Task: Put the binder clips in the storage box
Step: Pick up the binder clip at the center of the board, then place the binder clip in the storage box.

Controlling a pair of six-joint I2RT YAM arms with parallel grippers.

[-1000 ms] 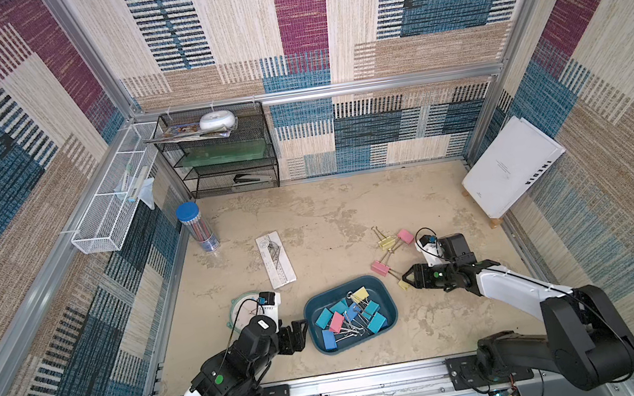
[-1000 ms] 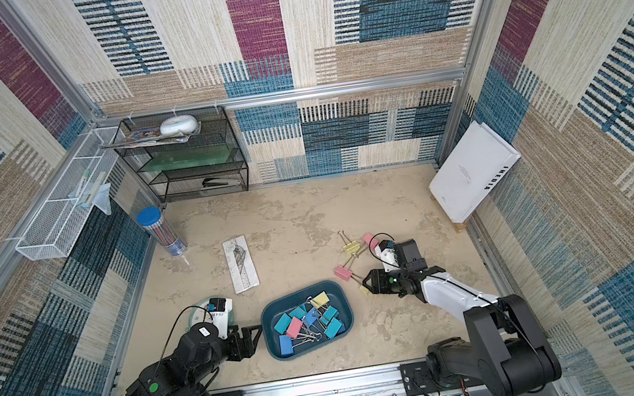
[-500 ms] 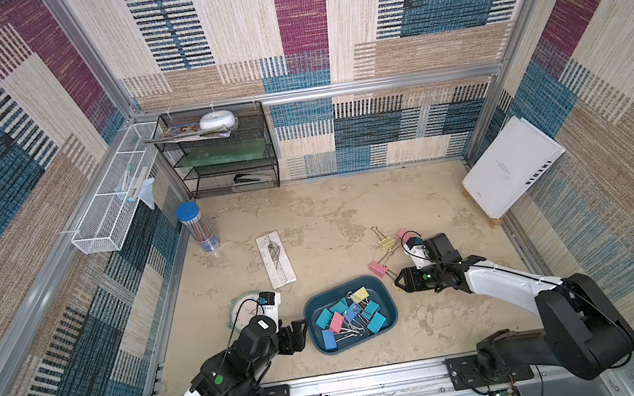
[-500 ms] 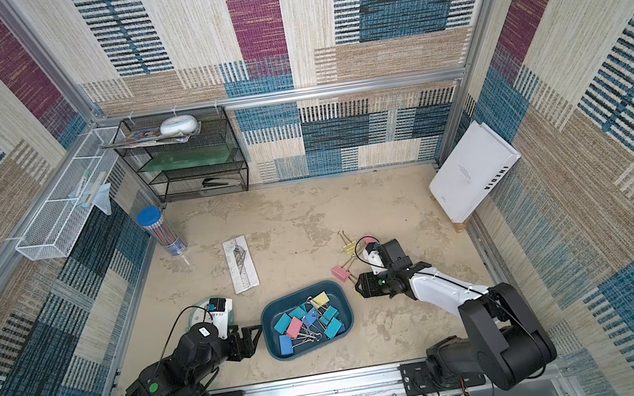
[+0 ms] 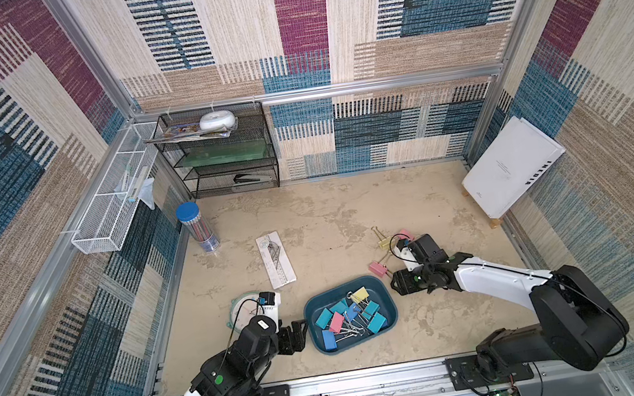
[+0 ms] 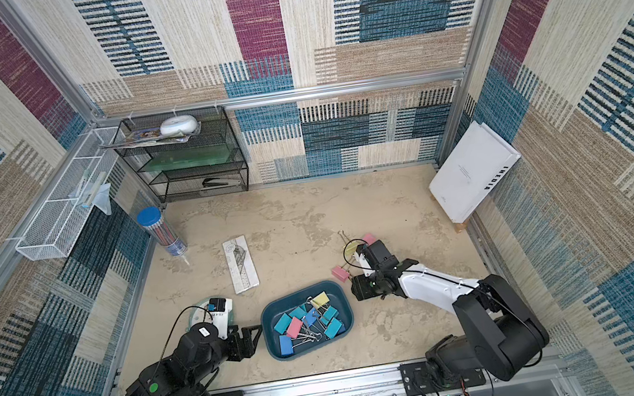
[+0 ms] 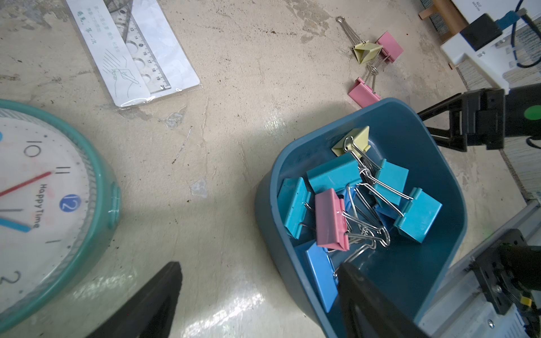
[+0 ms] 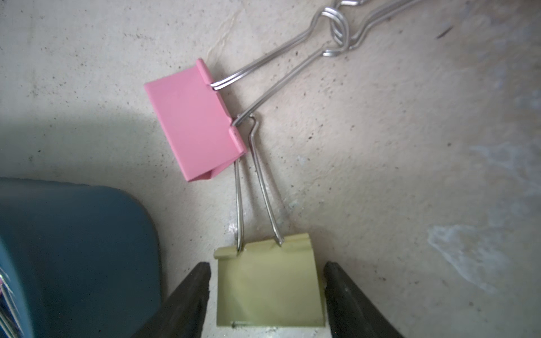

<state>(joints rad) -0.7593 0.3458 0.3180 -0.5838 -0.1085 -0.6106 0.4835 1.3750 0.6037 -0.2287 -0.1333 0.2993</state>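
The right gripper (image 8: 267,265) is spread around a yellow clip (image 8: 269,289) lying just right of the storage box (image 5: 388,296), and thin gaps are seen at both sides. The left gripper (image 7: 259,264) is spread wide left of the box, where many binder clips (image 5: 348,316) are gathered.

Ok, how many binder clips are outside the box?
4: a yellow binder clip between the right gripper's jaws, a pink clip beside the storage box, a far yellow clip and a far pink clip. Others may be hidden.
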